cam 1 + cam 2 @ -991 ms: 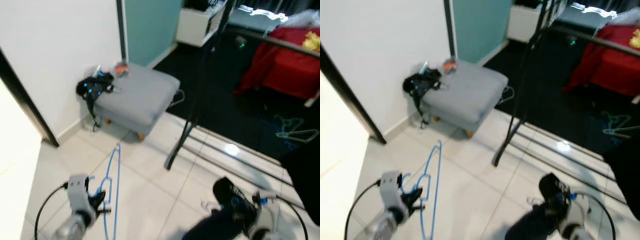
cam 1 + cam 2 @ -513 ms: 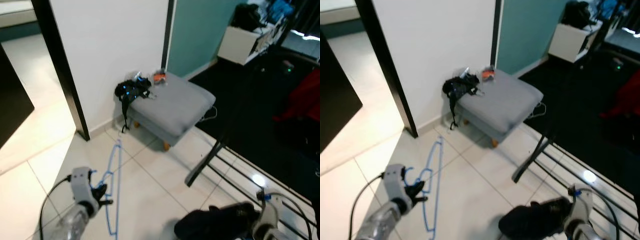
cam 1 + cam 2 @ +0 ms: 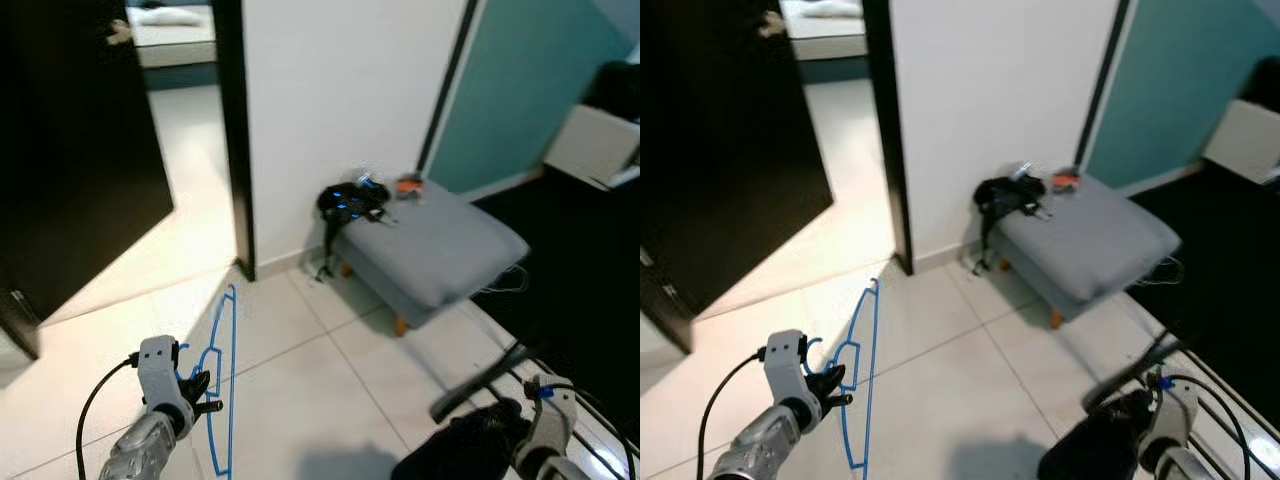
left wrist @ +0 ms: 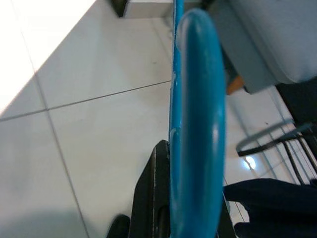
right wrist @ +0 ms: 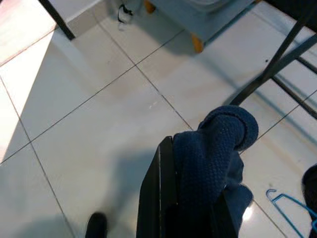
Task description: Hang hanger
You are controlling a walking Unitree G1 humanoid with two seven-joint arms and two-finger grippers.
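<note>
My left gripper [image 3: 204, 394] at the lower left is shut on a thin blue wire hanger [image 3: 223, 372], which stands nearly upright over the white tile floor. In the left wrist view the hanger's hook [image 4: 195, 119] looms large between the black fingers [image 4: 154, 198]. My right gripper [image 3: 515, 432] at the lower right is shut on a dark navy knit garment [image 3: 465, 450]. In the right wrist view the garment [image 5: 218, 148] is bunched over the fingers [image 5: 157, 198].
A grey footstool [image 3: 440, 250] stands by the white wall, with a black strappy item [image 3: 345, 200] and a small orange thing on it. A dark open doorway [image 3: 80, 150] lies to the left. A black rack foot [image 3: 480, 385] crosses the floor at right. Another blue hanger [image 5: 292, 208] lies on the tiles.
The camera has turned left, so the footstool and rack slid right and the dark doorway came into view. Both grippers keep their holds low in front.
</note>
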